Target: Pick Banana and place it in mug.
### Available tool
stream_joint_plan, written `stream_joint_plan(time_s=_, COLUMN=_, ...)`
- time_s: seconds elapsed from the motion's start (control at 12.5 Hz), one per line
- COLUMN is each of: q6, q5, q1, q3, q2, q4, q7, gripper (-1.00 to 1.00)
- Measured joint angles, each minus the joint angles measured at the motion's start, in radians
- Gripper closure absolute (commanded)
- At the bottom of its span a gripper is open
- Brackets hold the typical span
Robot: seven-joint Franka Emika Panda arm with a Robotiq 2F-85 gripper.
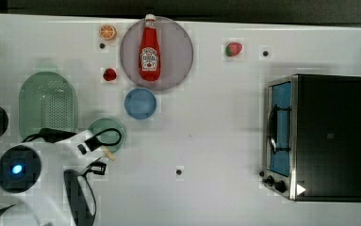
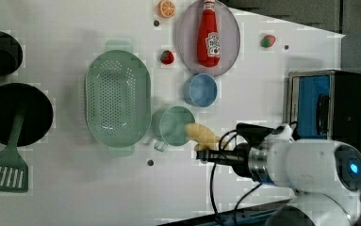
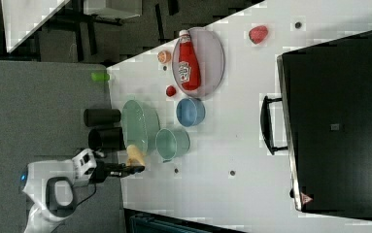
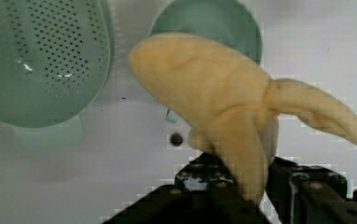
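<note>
In the left view I read across the white surface [image 2: 74, 188] from the left: the pale green colander [image 2: 118, 98], then the mug [image 2: 176, 125], then my hand [image 2: 205, 154] clamped on the banana [image 2: 201, 135]. The banana hangs above the surface at the mug's right rim, seemingly just overlapping it. The blue cup [image 2: 201, 89] stands close by.

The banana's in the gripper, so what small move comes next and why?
Probably carry the banana a little further over the mug before releasing. The gripper holds it by one end, and in the left view the fruit reaches only the mug's rim, not its middle.
</note>
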Motion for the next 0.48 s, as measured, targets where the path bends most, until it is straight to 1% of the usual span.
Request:
stream_joint_plan(time_s=0.16, q6=0.104, q5=-0.002, q1=0.003, q3=-0.030, q2=0.095, q4=0.016, q7=0.021, gripper=0.46)
stream_joint_plan(time_s=0.32, q6=0.241, q5=-0.011, q1=-0.030, q3=-0.023, q2=0.203, q4=0.016, q7=0.024, gripper=0.46)
stream_joint_plan(time_s=0.4, q6=0.263, q5=-0.019, q1=-0.040, q3=-0.023, q2=0.254, q4=0.020, q7=0.027, gripper=0.38)
stream_joint_plan(time_s=0.48, q6=0.286, q5=-0.018, q1=-0.049, q3=-0.021, q2=0.300, q4=0.021, q7=0.042, gripper=0.18)
